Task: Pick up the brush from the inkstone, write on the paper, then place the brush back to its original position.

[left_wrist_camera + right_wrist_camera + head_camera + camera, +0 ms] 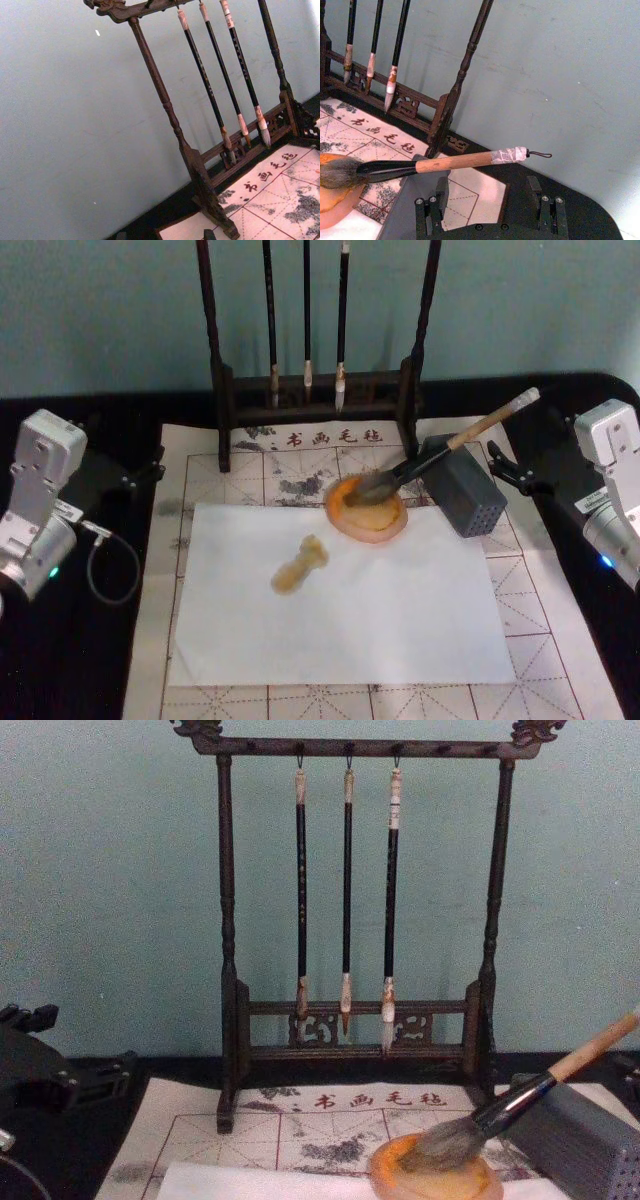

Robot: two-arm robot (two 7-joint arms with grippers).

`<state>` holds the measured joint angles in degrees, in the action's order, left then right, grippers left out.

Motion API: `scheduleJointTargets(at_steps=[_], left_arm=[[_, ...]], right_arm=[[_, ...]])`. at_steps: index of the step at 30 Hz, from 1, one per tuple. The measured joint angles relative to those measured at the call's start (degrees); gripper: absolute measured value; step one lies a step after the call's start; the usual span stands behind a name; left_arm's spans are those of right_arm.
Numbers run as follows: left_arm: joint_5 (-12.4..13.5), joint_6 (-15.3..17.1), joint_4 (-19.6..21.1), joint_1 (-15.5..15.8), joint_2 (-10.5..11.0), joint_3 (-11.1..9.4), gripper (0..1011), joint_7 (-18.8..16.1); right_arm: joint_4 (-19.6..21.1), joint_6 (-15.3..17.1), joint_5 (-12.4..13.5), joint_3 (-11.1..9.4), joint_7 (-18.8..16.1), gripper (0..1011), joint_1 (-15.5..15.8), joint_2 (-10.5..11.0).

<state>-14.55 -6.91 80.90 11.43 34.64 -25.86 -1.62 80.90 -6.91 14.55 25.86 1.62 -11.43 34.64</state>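
At the left edge of the head view, the left gripper hangs over the black bench just off the beige gridded mat, its fingers apart and holding nothing. The paper lies flat on the mat across the middle and lower part of the frame. A small pale amber shape sits on its left-centre; I cannot tell whether this is a stain or an object. Behind, at upper centre, a dark wooden rack holds three thin black brushes hanging tip-down. Right of centre, the inkstone overlaps the paper's far edge. The brush lies with its bristles in the inkstone, its handle slanting up to the right over the top of a grey perforated block that stands just beside the dish. At the right edge the right gripper sits near the block, clear of the brush; the right wrist view shows its fingers wide apart and empty, below the handle's taped end
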Motion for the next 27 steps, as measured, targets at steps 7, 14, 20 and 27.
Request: scheduleJointTargets(at_steps=[7,14,20,27], left_arm=[[0.0,0.0,0.0,0.0,0.0,0.0,1001,0.0],[0.0,0.0,0.0,0.0,0.0,0.0,1001,0.0],[0.0,0.0,0.0,0.0,0.0,0.0,1001,0.0],[0.0,0.0,0.0,0.0,0.0,0.0,1001,0.0]], right_arm=[[0.0,0.0,0.0,0.0,0.0,1000,0.0,0.0],[0.0,0.0,0.0,0.0,0.0,1000,0.0,0.0],[0.0,0.0,0.0,0.0,0.0,1000,0.0,0.0],[0.0,0.0,0.0,0.0,0.0,1000,0.0,0.0]])
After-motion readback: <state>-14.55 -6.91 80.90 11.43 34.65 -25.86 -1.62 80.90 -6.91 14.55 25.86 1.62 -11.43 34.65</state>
